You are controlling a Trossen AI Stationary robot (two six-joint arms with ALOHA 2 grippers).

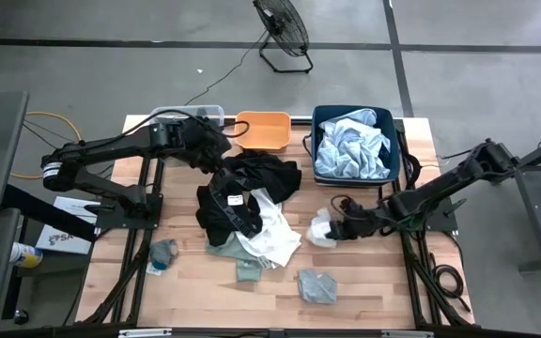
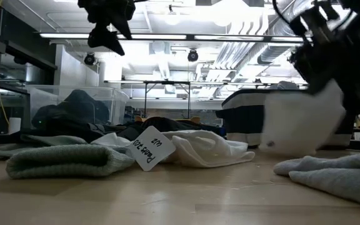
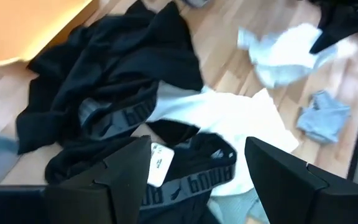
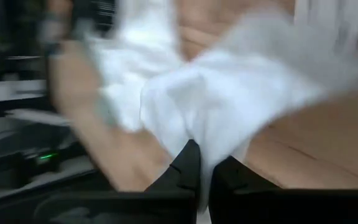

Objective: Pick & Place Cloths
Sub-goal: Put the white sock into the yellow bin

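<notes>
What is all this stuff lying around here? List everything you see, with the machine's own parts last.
black cloths: a pile, black, table middle
white cloth: one, white, under the pile's near edge
small white cloth: one, white, pinched by the right end effector
grey-green cloths: three, near edge
pale blue cloths: heap, in navy bin
orange bin: one, far edge
clear bin: one, left of orange
fan: one, black, floor
left end effector: open, above the pile
right end effector: shut
</notes>
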